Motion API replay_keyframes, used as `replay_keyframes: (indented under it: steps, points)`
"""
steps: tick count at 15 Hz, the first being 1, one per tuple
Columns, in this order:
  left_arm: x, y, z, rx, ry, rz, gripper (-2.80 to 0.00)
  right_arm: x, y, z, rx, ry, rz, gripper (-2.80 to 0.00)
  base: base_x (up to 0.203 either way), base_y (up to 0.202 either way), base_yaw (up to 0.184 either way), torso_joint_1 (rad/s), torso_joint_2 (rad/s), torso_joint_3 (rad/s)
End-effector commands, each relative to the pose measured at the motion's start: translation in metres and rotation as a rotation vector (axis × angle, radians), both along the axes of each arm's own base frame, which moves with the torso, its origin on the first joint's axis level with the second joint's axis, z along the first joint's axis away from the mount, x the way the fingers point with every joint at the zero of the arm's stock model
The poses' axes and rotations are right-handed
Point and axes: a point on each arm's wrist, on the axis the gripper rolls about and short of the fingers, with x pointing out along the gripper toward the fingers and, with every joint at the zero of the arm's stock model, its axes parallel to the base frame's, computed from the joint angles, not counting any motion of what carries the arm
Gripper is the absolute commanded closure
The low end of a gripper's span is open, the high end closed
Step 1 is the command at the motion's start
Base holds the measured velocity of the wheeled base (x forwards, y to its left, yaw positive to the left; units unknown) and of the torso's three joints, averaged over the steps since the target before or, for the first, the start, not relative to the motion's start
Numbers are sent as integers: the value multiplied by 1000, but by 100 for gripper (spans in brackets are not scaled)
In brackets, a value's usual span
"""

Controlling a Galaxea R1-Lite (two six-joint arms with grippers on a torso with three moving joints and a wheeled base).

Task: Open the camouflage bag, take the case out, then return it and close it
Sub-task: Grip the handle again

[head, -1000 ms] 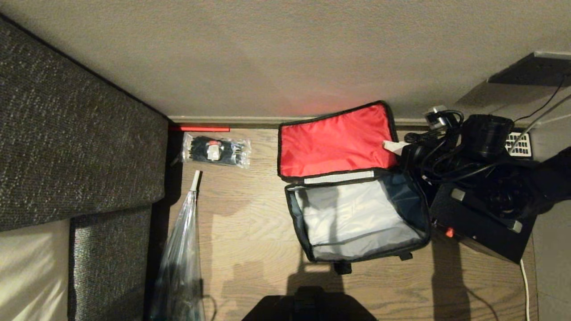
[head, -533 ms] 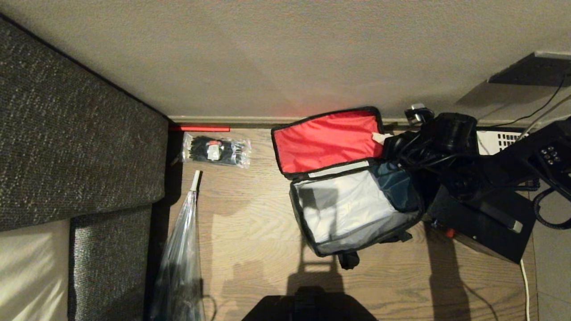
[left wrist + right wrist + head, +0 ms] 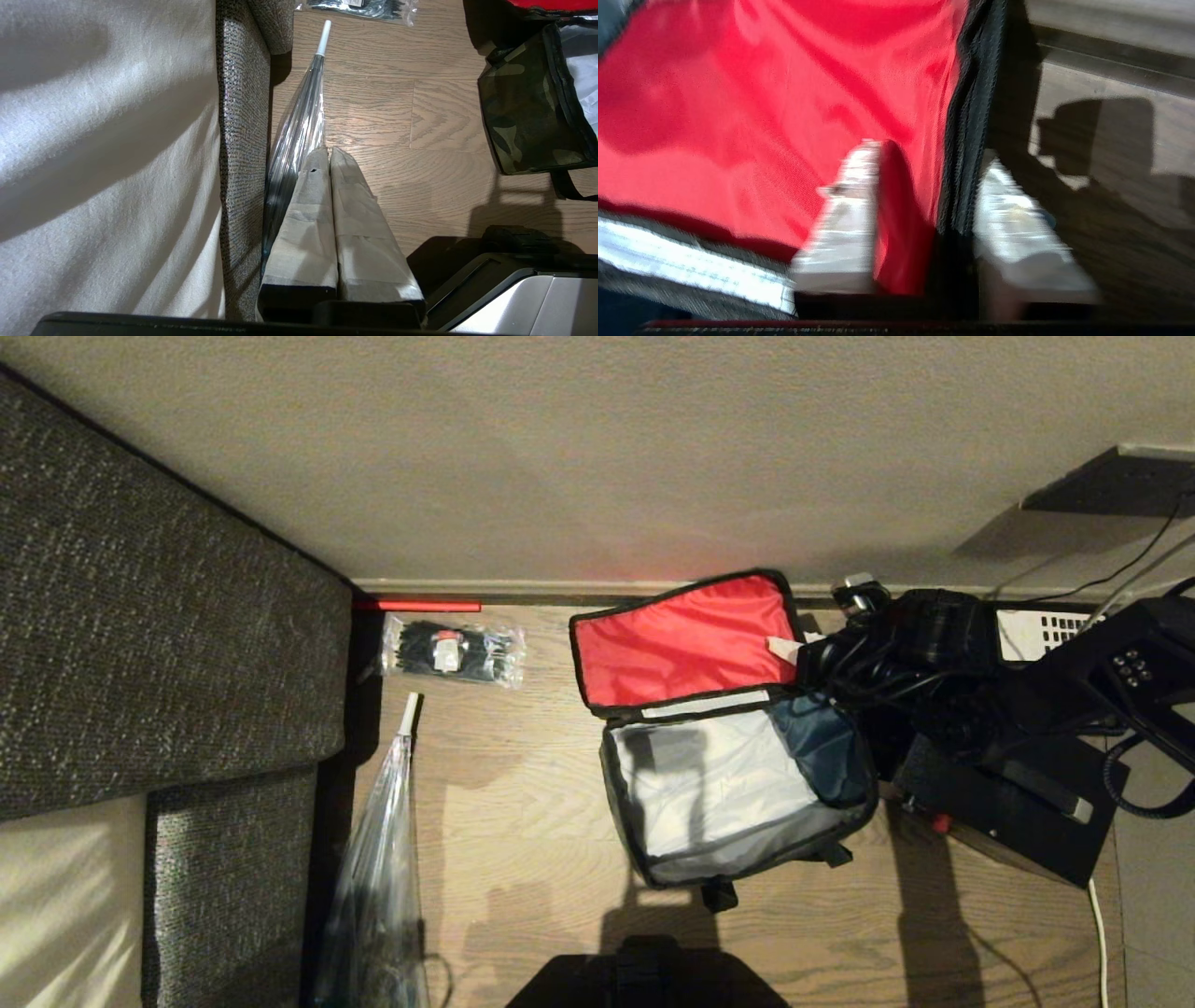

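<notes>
Right tool (image 3: 924, 186) parted, astride camouflage bag (image 3: 966, 116) lid edge

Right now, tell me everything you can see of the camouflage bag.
The camouflage bag is a soft boxy fabric bag standing open on the wood floor. Its lid is flipped back toward the wall, red lining up, black-trimmed, with a pale strip at the hinge. Inside shows pale grey lining with a navy part at the right, nothing in it. Camouflage side, black strap. The right tool straddles the lid's right edge, fingers apart. The case lies beside it.
</notes>
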Motion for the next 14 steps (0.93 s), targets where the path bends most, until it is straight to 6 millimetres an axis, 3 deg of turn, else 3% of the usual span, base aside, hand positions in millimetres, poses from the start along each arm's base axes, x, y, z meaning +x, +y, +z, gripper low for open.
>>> replay_keyframes:
  steps: [1,5,10,14]
  points:
    - [0,0,-1,0,2,1,0,-2,-8,1,-6,-2,-12,-280,0,0,0,0,0,0]
    - [0,0,-1,-1,2,1,0,-13,-37,8,-52,27,-70,-280,0,0,0,0,0,0]
    - [0,0,-1,0,0,1,0,-53,-44,24,-91,173,-81,-280,0,0,0,0,0,0]
    - [0,0,-1,-1,2,0,0,-79,-44,7,-175,272,-61,-280,0,0,0,0,0,0]
